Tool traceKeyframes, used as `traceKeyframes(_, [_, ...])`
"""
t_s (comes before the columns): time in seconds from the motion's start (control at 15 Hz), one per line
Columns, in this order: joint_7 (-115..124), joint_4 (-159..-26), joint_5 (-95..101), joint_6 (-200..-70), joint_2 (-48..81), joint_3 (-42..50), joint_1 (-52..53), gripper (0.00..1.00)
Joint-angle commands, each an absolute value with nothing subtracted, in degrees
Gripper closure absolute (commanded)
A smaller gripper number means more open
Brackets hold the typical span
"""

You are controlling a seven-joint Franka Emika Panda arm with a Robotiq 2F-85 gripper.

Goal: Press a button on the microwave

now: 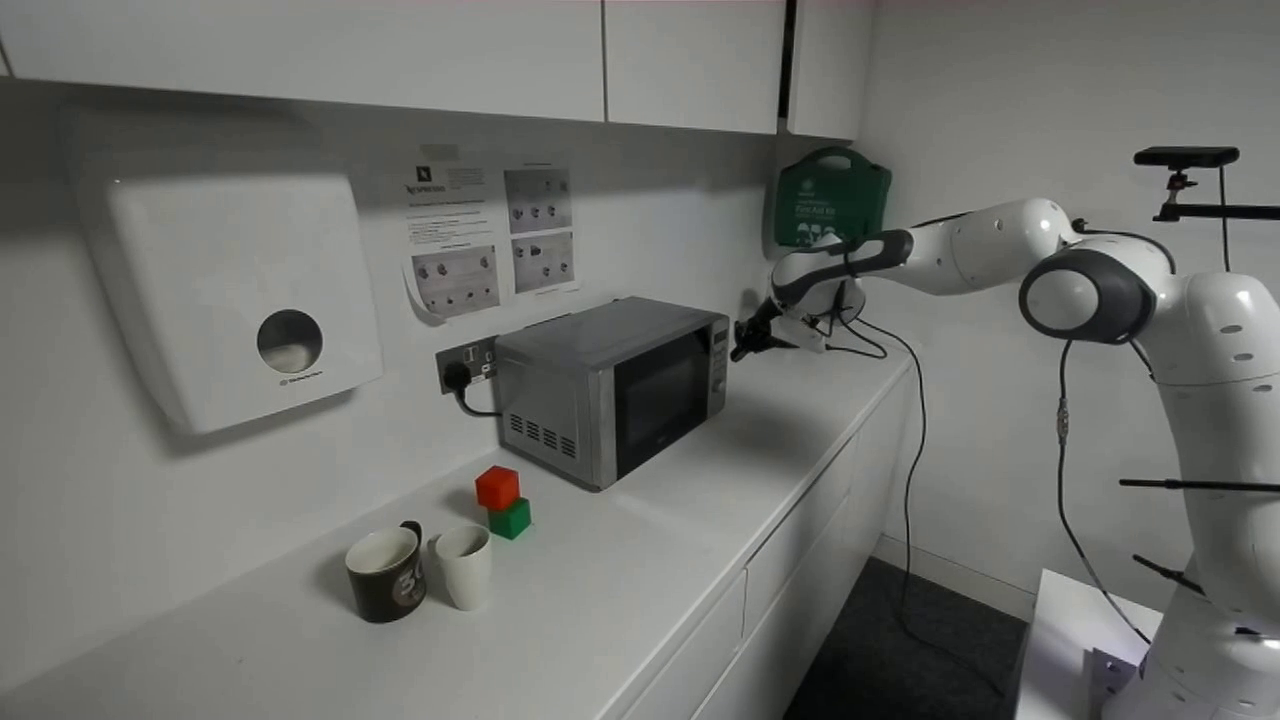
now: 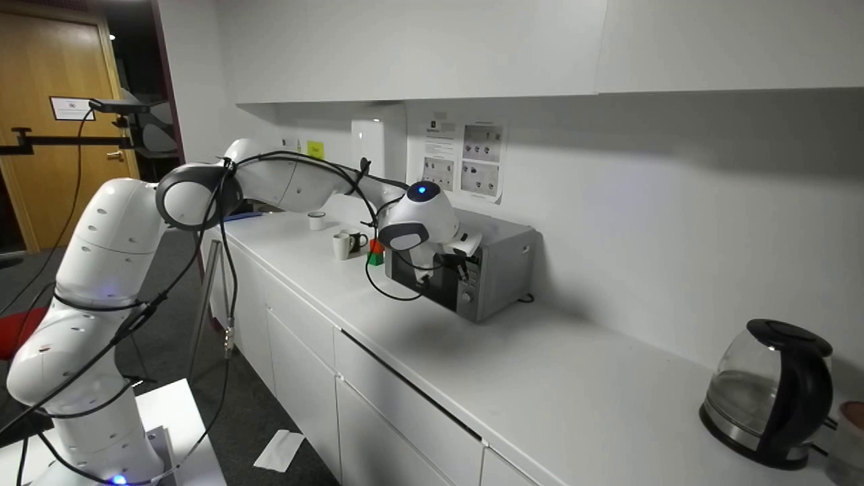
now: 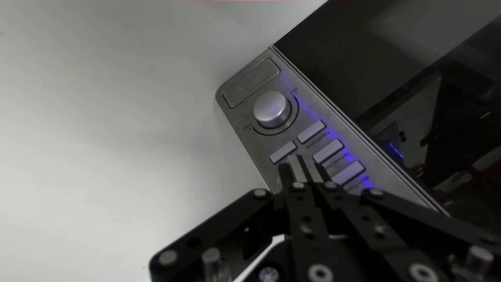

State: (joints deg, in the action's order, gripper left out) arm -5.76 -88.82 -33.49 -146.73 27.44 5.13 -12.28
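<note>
The grey-silver microwave (image 1: 560, 345) stands on the counter against the wall; it also shows in an exterior view (image 2: 506, 270). In the wrist view its control panel (image 3: 250, 129) has a round knob (image 3: 271, 109) and several flat grey buttons (image 3: 283, 152), with a blue glow along the panel. My gripper (image 3: 300, 158) is shut and empty, its fingertips together over the button area and covering part of it. In both exterior views the gripper (image 1: 740, 342) (image 2: 464, 272) is at the front of the control panel. I cannot tell whether the fingertips touch the panel.
A dark mug (image 1: 388, 580), a white mug (image 1: 465, 568) and a red block (image 1: 497, 487) on a green block (image 1: 511, 518) stand beside the microwave. A kettle (image 2: 742, 391) stands at the counter's other end. Upper cabinets (image 1: 690, 65) overhang the counter. A cable (image 1: 915, 450) hangs from the arm.
</note>
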Motion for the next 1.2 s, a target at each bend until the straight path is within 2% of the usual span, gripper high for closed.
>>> traceKeyframes(0.0, [-5.5, -84.7, -32.1, -147.3, 29.9, 3.1, -14.5, 1.0])
traceKeyframes(1.13, [-5.1, -80.0, -30.4, -146.1, 33.5, 1.0, -16.1, 1.0])
